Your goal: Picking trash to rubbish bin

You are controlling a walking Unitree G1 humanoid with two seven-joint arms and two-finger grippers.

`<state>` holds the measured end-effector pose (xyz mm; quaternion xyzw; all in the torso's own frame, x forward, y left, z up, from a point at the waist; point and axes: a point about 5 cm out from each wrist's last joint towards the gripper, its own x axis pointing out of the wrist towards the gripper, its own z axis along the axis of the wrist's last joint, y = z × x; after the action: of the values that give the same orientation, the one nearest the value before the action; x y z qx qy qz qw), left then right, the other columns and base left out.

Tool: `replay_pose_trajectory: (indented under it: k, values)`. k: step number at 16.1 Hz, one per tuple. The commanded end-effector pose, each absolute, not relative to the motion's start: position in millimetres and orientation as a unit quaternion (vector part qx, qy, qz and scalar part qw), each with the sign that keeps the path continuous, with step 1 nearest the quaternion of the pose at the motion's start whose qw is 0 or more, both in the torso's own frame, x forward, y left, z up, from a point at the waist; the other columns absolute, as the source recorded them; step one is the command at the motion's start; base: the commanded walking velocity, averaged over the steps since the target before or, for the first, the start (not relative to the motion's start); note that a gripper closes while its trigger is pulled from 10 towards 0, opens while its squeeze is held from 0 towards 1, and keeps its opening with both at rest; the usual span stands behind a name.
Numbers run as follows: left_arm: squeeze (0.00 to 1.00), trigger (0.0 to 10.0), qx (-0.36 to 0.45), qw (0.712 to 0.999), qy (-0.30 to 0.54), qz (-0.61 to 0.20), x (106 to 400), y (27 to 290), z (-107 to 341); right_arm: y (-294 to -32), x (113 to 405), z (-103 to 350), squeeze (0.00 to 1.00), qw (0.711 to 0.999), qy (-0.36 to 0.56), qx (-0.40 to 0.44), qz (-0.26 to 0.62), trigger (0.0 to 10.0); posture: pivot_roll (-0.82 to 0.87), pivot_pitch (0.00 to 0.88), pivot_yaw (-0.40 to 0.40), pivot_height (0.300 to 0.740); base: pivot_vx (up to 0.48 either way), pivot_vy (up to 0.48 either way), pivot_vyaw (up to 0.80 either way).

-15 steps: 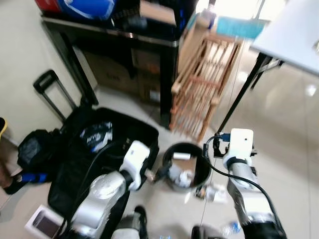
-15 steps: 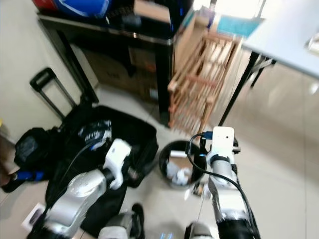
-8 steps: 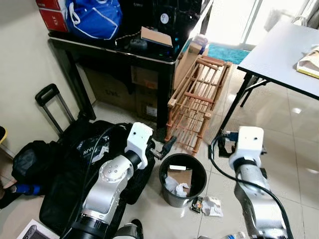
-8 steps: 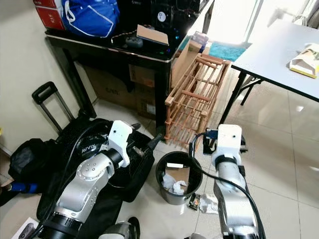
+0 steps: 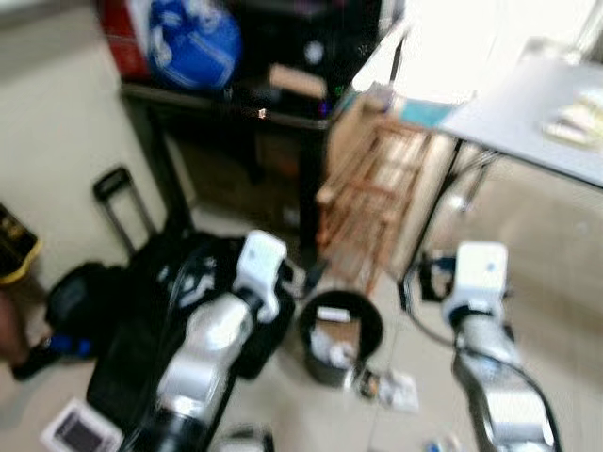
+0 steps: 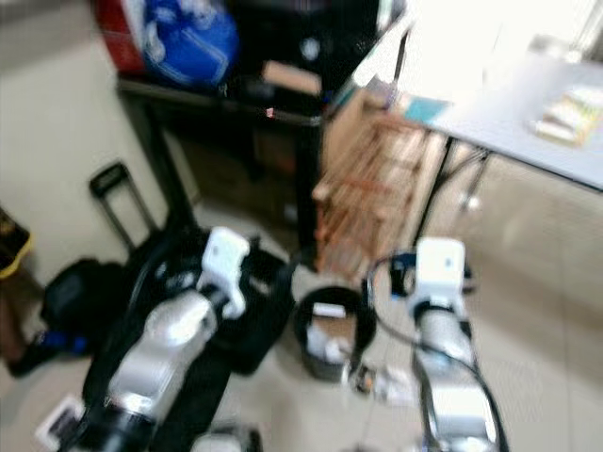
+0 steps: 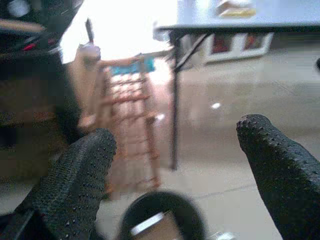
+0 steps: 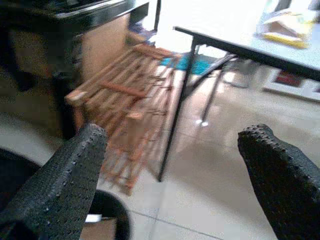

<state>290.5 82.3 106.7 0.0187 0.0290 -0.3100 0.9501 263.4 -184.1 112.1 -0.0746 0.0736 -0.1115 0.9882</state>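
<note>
blurred throughout; window glare washes out upper right.

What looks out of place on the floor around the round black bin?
Crumpled white trash and a small dark wrapper lie on the tiled floor beside the round black rubbish bin, not inside it.

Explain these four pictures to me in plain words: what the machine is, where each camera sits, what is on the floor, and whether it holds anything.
This is a walking humanoid robot with two silver arms. The two wide, blurred pictures come from its head, looking down. The other two come from cameras on its wrists, each looking along that arm's two black fingers. On the floor stands a black rubbish bin with some trash inside; crumpled scraps lie beside it. An open black suitcase lies to the robot's left, a wooden rack behind the bin. The left gripper and right gripper are both open, holding nothing.
</note>
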Motion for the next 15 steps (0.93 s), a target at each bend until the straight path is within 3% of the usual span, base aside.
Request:
replay_pose_trajectory:
  k: [1,15]
  values:
    - [0.0,10.0,0.031,0.95,0.024,-0.309,293.3,83.4,109.1,-182.3,263.6,113.3,0.0,0.988,0.078,-0.073,-0.11,10.0,-0.07,0.087,0.043,0.74,0.0,-0.48,0.0]
    - [0.0,10.0,0.028,0.949,0.022,-0.313,298.5,76.9,105.0,-183.4,267.0,120.7,0.0,0.988,0.069,-0.076,-0.117,10.0,-0.09,0.063,0.047,0.74,0.0,-0.478,0.0]
